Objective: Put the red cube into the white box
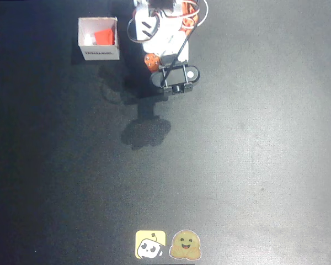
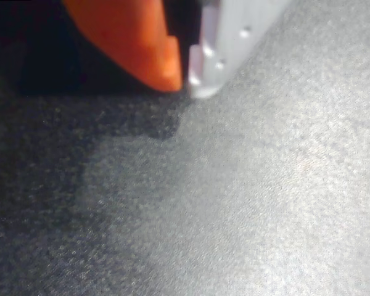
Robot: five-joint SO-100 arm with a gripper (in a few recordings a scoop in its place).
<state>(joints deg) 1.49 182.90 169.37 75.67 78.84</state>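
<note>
Item: red cube (image 1: 103, 37) lodged inside white box (image 1: 99, 38), overhead view, upper left of the black table (image 1: 254, 165).

Detail: cube sits tilted against the box's right inner wall; the box's side with dark printed text faces down the picture. Arm (image 1: 165, 33) white with orange parts, folded at top centre, well apart from the box, to its right; its shadow falls on the mat below it. Gripper (image 2: 186, 77) in wrist view: orange finger (image 2: 135, 37) and pale finger (image 2: 228, 43) pressed together at the tips, nothing between them, above bare grey-black surface. Two stickers (image 1: 168, 244), one yellow with a robot face, one a smiling figure, lie at the bottom edge.
</note>
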